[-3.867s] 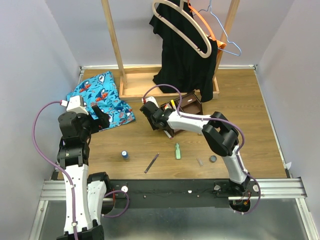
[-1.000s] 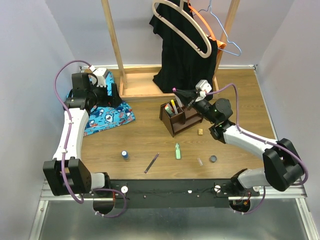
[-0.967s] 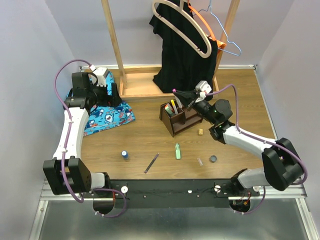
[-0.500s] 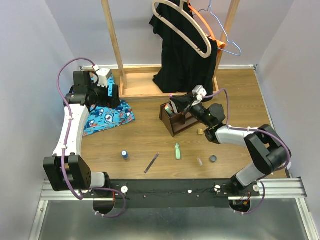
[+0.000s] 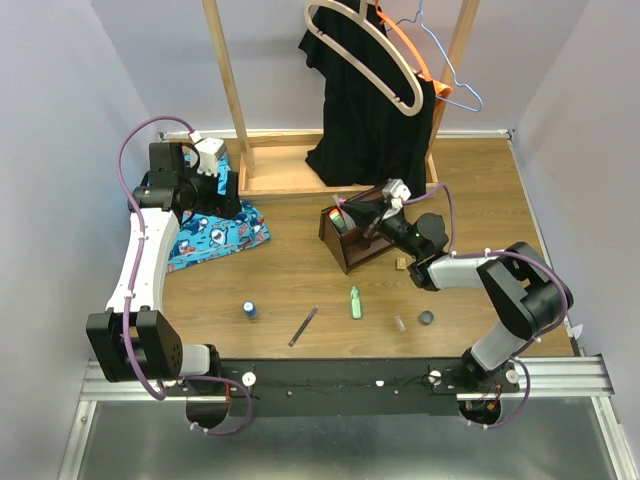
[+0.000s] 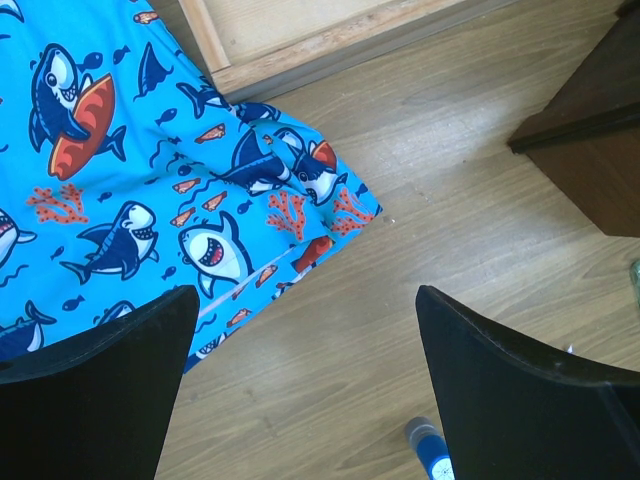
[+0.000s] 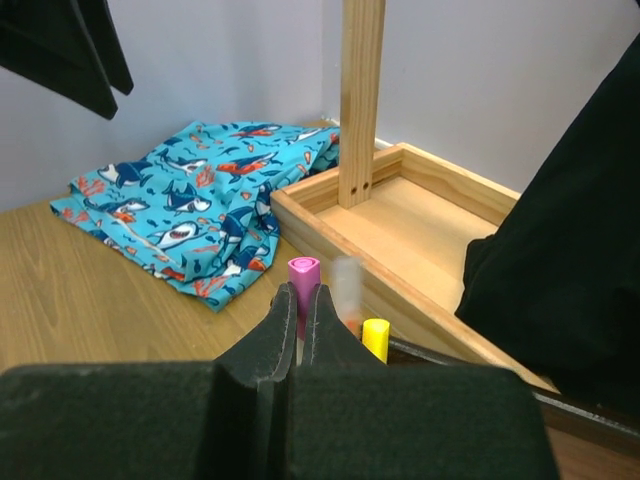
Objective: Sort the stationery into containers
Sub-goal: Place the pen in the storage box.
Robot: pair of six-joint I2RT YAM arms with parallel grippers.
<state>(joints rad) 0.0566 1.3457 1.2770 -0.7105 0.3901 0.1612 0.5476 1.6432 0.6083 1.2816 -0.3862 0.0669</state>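
Matt dark wooden organizer (image 5: pixel 349 253), printed cloth (image 5: pixel 214 232)

You see a pink marker (image 7: pixel 303 268), a yellow marker (image 7: pixel 375 336), a dark brown organizer (image 5: pixel 352 252) and a blue shark-print cloth (image 6: pixel 120 180).

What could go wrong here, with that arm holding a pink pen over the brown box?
The pink marker seems pinched only at the very tips of the right pincer, so it might slip or tilt and miss its slot. The yellow marker stands close beside it and could get knocked. The organizer looks small, so a push from the arm might shove or tip it.
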